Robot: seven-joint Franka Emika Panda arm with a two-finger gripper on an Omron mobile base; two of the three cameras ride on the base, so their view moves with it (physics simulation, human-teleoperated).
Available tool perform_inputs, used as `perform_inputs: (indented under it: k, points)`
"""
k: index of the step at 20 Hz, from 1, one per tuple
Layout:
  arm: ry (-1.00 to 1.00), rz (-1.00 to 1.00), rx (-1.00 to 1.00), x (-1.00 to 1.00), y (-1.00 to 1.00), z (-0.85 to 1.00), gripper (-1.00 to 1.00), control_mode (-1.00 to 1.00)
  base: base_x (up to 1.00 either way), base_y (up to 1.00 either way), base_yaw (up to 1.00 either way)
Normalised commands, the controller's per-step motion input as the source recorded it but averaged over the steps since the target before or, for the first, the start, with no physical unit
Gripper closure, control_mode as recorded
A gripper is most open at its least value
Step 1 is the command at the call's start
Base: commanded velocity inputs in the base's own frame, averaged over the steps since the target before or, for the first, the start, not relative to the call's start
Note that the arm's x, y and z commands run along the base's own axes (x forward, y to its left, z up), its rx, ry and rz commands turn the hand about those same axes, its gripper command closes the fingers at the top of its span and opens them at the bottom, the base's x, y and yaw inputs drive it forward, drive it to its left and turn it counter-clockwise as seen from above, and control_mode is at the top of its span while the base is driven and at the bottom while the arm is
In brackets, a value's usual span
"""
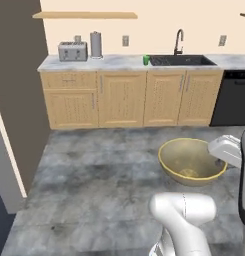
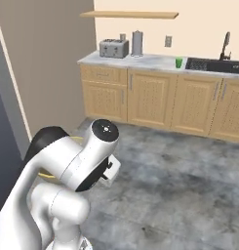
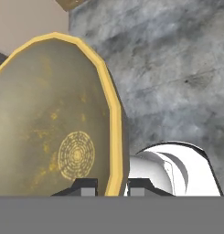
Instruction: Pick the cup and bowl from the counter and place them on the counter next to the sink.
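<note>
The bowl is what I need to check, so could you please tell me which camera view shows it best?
The left base view: the bowl appears whole there, upright above the grey floor, held at its right rim. The hand view shows its inside up close, with the tool pinching its rim. The right base view gives just a yellow sliver behind the arm.

olive-gold bowl [image 1: 191,161] held aloft over floor, green cup [image 1: 146,60] on counter [image 1: 119,62] beside sink [image 1: 181,60]
</note>
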Motion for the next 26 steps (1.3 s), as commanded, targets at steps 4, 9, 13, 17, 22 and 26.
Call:
perform_inputs:
  k: [4,9,13,17,22,26]
  points:
    - [0.0,0.0,0.0,0.0,0.0,0.0,1.0,1.0,1.0,-0.63,0.0]
    - [0.0,0.0,0.0,0.0,0.0,0.0,1.0,1.0,0.94,-0.84,-0.02]
    - [0.0,0.0,0.0,0.0,0.0,0.0,1.0,1.0,0.84,-1.0,-0.1]
    - [0.0,0.0,0.0,0.0,0.0,0.0,1.0,1.0,0.77,-1.0,-0.13]
    - [0.0,0.0,0.0,0.0,0.0,0.0,1.0,1.0,0.87,-1.0,-0.11]
    - [0.0,0.0,0.0,0.0,0.0,0.0,1.0,1.0,0.97,-1.0,-0.09]
